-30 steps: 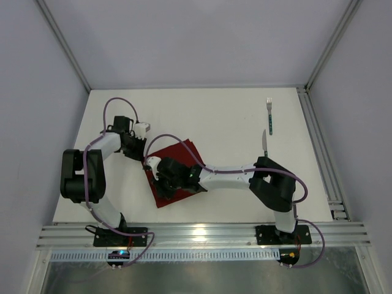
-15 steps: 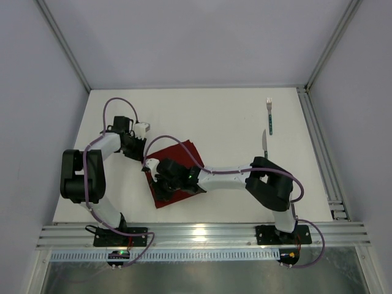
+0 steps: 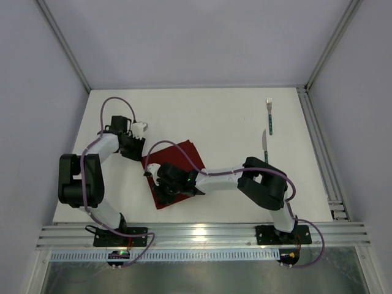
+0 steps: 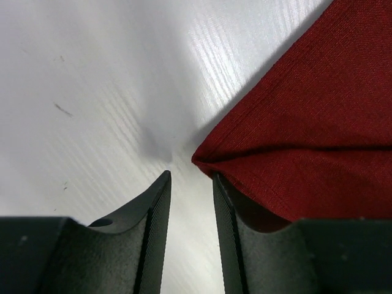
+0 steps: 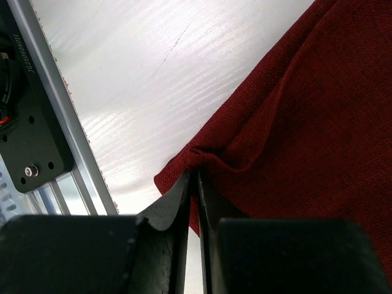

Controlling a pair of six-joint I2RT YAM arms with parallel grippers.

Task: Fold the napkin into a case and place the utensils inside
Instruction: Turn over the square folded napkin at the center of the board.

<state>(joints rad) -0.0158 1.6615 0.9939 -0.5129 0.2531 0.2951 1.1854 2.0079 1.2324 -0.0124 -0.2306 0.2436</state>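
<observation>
in the top view the right arm's wrist lies across the middle of the napkin [image 3: 177,157], so only the cloth's far corner and its near left edge show, and the shape of the fold under the arm cannot be made out. the right pincer's tips are hidden there too, and the left pincer's tips are too small and dark to read from above. the knife's [image 3: 265,144] handle end runs under the right arm's elbow, while the fork [image 3: 269,113] lies in full view just beyond the knife, both well apart from the cloth near the right edge of the tabletop [image 3: 214,116]. each wrist view cuts the cloth off at the frame's right side.

the left pincer [image 4: 190,176] stands a little way open with a narrow strip of bare tabletop between its fingers and grips nothing. a doubled, pointed corner of the napkin lies just ahead of its right-hand finger [image 4: 229,233], which overlaps the cloth's lower layer. whether it presses on it is unclear.

the right pincer [image 5: 192,177] is nearly closed, with only a thin slit between the fingers. it pinches the napkin's edge, which puckers into a small ridge at the tips. this is the cloth's side nearest the metal rail [image 5: 55,116].

the napkin lies flat on the tabletop left of centre, between the two arms.
</observation>
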